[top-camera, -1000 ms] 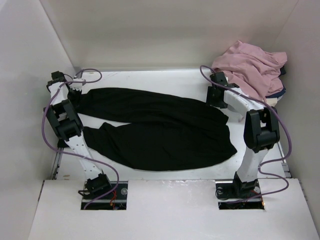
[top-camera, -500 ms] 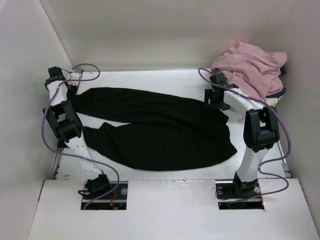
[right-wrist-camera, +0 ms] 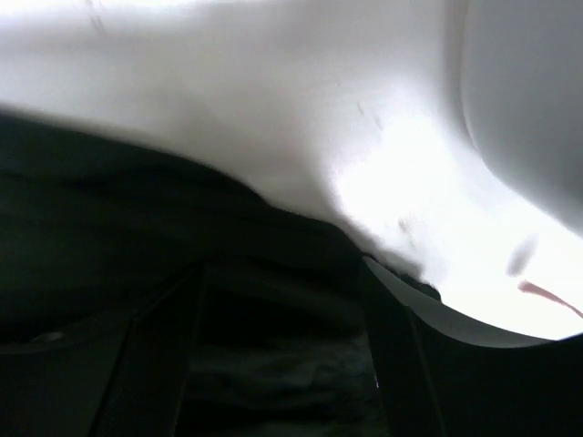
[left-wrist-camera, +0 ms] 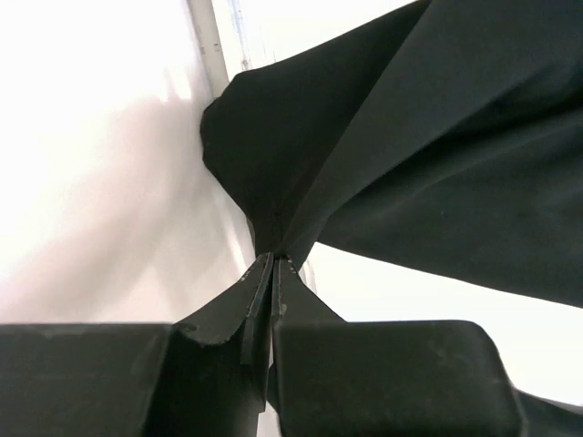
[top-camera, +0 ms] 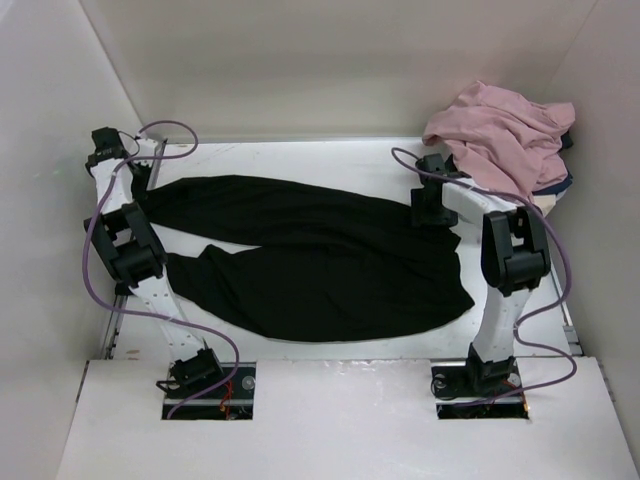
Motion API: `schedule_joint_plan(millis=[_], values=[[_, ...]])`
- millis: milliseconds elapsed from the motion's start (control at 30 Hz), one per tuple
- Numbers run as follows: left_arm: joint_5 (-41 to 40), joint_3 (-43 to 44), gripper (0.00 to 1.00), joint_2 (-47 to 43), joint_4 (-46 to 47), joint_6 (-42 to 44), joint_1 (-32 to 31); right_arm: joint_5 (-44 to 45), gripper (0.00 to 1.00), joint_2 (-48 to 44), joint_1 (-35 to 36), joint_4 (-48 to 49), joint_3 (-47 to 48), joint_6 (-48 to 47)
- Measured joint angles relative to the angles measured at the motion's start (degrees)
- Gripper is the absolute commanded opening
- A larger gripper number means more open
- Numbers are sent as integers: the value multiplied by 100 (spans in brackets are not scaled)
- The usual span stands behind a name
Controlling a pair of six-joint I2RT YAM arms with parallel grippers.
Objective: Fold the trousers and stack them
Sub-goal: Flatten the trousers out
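**Left end pinched, right end not yet gripped, no fold made**

My left gripper is clamped tight on a pinch of black cloth at the far-left end of the trousers. My right gripper has its jaws spread, straddling the cloth's far-right edge without closing on it. The trousers lie flat at full length on the table, with the long axis running left to right. The legs split toward the left, so I judge the waist is on the right. Nothing is folded or stacked yet; every fold is left to do.

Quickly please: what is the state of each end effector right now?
Left end effector: closed, pinching an edge of the black trousers.
Right end effector: open, its fingers apart with the trousers' cloth between them.
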Motion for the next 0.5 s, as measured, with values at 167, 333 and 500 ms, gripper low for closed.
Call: schedule_joint_plan(millis=[167,333,500], values=[[0,0,0,-98,2,-26,7,94,75,-361,55,-116,-184,-138],[0,0,0,-149,55,-42,7,-107,58,-160,55,-164,-157,-238],[0,0,0,-162,92,-42,9,-398,8,-37,55,-197,-195,-326]])
